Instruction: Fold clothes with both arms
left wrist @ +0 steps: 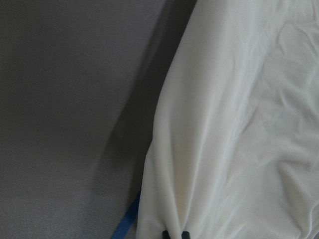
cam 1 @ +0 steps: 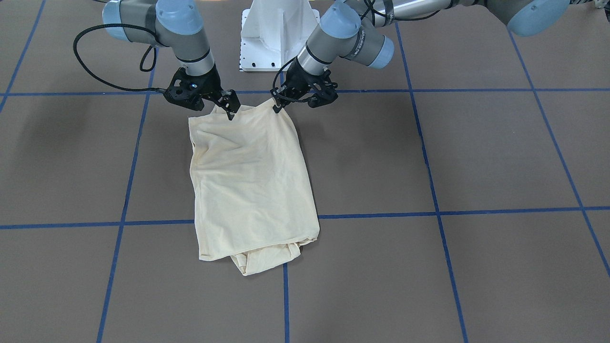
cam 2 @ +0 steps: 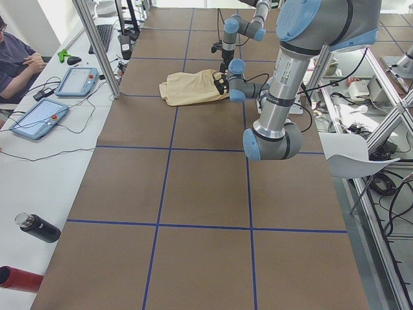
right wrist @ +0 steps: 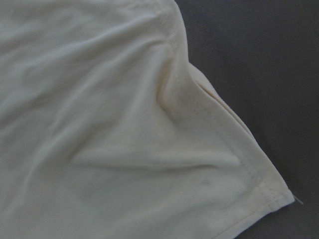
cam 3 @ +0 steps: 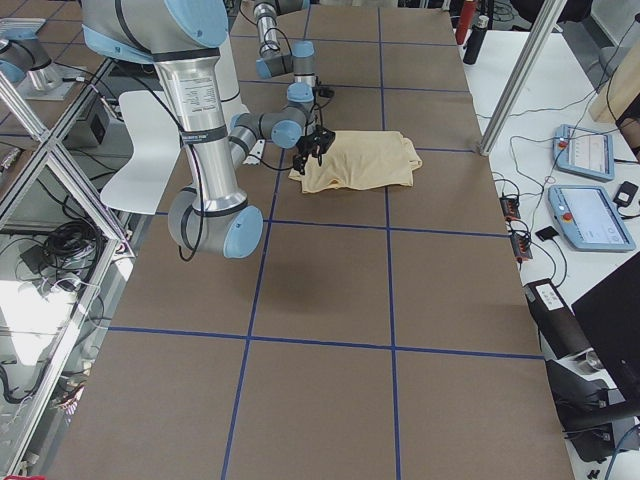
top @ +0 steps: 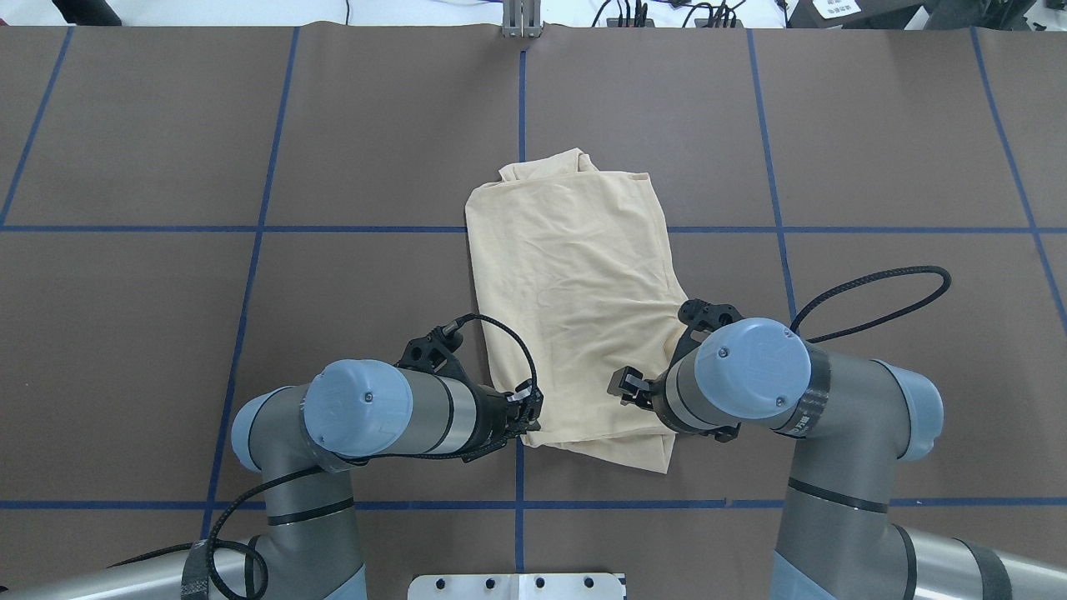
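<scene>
The pale cream-yellow shirt [cam 1: 250, 181] lies folded into a long rectangle in the middle of the table, plain side up, with its print and neck label hidden. It also shows in the overhead view [top: 575, 283]. My left gripper [cam 1: 276, 107] is shut on the shirt's corner nearest the robot, on the right of the front-facing view. My right gripper [cam 1: 231, 112] is open over the other near corner. The held corner is raised a little off the table. In the left wrist view the fingertips [left wrist: 175, 234] pinch the cloth [left wrist: 239, 129]. The right wrist view shows the hem [right wrist: 219, 129].
The white base pedestal [cam 1: 279, 35] stands just behind the grippers. Blue tape lines [cam 1: 438, 209] cross the brown table. Two tablets [cam 2: 77, 81] and an operator [cam 2: 16, 58] are at the far side, and a black bottle [cam 2: 37, 227] lies at the table's left end.
</scene>
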Controlling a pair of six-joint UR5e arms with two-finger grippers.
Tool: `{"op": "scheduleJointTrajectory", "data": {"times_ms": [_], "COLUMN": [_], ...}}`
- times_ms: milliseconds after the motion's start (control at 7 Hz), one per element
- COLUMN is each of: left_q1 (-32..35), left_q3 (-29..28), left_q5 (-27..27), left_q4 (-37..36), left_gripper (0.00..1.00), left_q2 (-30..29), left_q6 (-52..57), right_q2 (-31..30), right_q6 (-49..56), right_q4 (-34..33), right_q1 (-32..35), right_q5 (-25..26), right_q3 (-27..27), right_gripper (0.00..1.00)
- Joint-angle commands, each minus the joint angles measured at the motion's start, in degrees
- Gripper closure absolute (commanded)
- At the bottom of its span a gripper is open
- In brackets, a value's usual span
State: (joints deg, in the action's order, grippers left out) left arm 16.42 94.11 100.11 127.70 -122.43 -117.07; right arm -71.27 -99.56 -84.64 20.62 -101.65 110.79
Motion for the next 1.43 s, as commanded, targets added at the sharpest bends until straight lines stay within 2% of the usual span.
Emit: {"op": "scheduleJointTrajectory", "data": {"times_ms": [0, 857, 1000, 1286], "left_q1": [-0.1, 0.0, 0.0, 0.1], "left_q3": [0.0, 0.0, 0.0, 0.0], "left_q5": [0.0, 0.0, 0.0, 0.0], "left_q4": [0.0, 0.0, 0.0, 0.0], "left_gripper": [1.00, 1.00, 1.00, 1.00], "left_q2": [-0.3, -0.3, -0.3, -0.3], "left_q6": [0.0, 0.0, 0.1, 0.1], "right_q2": [0.1, 0.1, 0.0, -0.2], "right_q6": [0.1, 0.1, 0.0, 0.0], "right_q4": [0.0, 0.4, 0.4, 0.4], "right_q1": [-0.5, -0.8, -0.8, -0.7], "right_q5": [0.0, -0.2, -0.2, -0.4], "right_q3": [-1.7, -3.7, -3.7, -3.6], "right_gripper": [0.02, 0.02, 0.05, 0.20]}}
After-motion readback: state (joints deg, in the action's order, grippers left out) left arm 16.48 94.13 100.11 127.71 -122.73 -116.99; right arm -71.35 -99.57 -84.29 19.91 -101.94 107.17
